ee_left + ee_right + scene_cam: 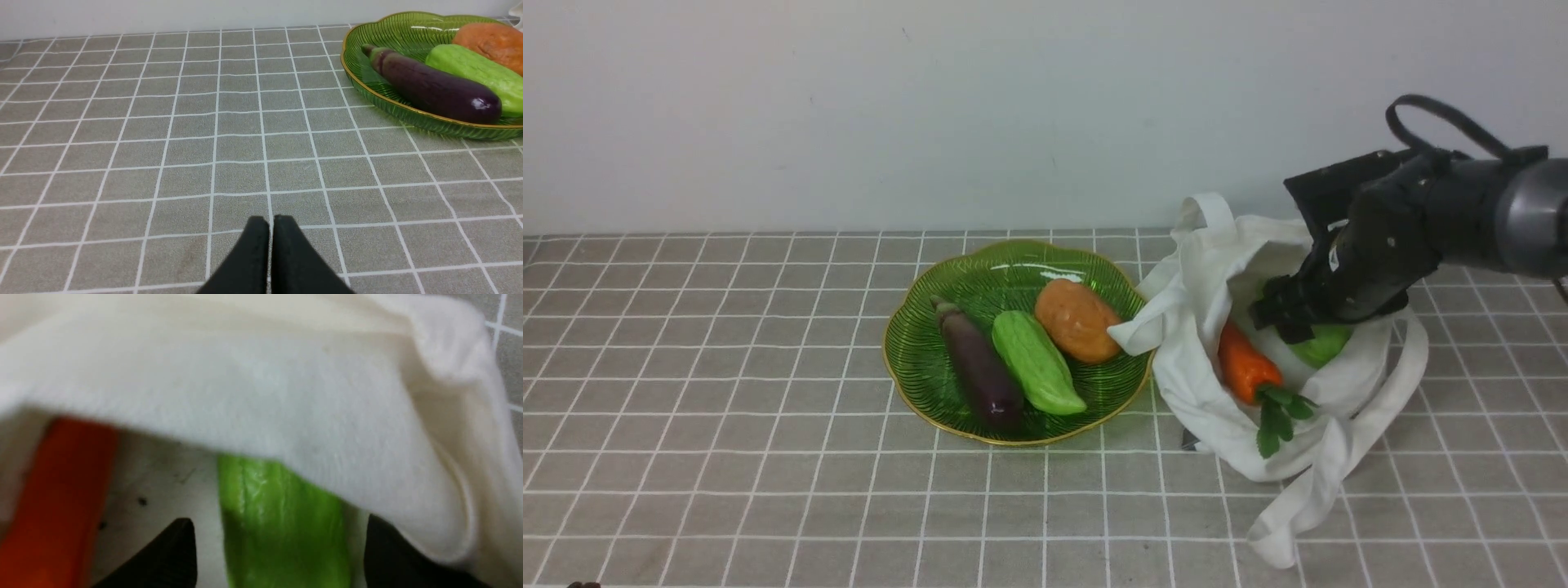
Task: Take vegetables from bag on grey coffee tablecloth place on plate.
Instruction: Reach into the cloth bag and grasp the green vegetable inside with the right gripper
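Observation:
On the grey coffee tablecloth (pixel 727 408) the green plate (pixel 929 314) holds a purple eggplant (pixel 980 371), a light-green gourd (pixel 1037 363) and an orange-brown potato (pixel 1078 320). To its right lies the white bag (pixel 1201 327), its mouth open, with an orange carrot (pixel 1245 367) and a second gourd (pixel 1323 343) inside. My right gripper (pixel 1282 314) reaches into the bag. It is open, one finger on each side of that gourd (pixel 282 522) with small gaps, under a fold of the bag (pixel 286 396). My left gripper (pixel 269 220) is shut and empty over bare cloth, left of the plate (pixel 408 108).
The bag's long strap (pixel 1282 523) trails toward the front edge on the right. A white wall (pixel 931 106) runs behind the table. The carrot (pixel 53 498) lies beside the gourd inside the bag.

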